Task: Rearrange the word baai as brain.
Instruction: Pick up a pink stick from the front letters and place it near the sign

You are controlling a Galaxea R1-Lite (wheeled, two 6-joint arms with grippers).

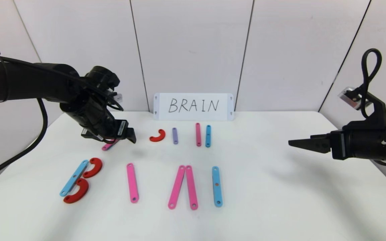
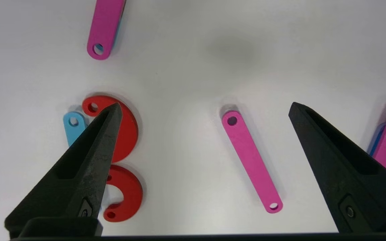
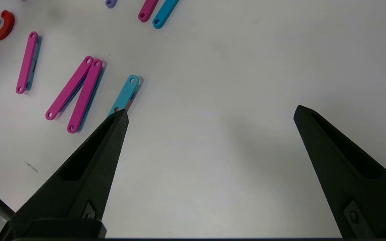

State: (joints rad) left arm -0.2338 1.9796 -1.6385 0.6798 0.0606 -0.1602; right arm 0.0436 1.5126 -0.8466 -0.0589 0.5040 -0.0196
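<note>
The word (image 1: 136, 182) lies in front of the white card (image 1: 193, 106), only its B and I finished, R, A and N still incomplete, while the left gripper (image 1: 121, 135) and right gripper (image 1: 305, 144) hover wide open, holding nothing.

word (image 1: 139, 182) flat on table: blue-and-red b, lone pink bar, pink inverted v, blue bar.

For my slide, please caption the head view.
Left tool open above short pink plastic bar; right tool open, parked beside flat plastic letters.
</note>
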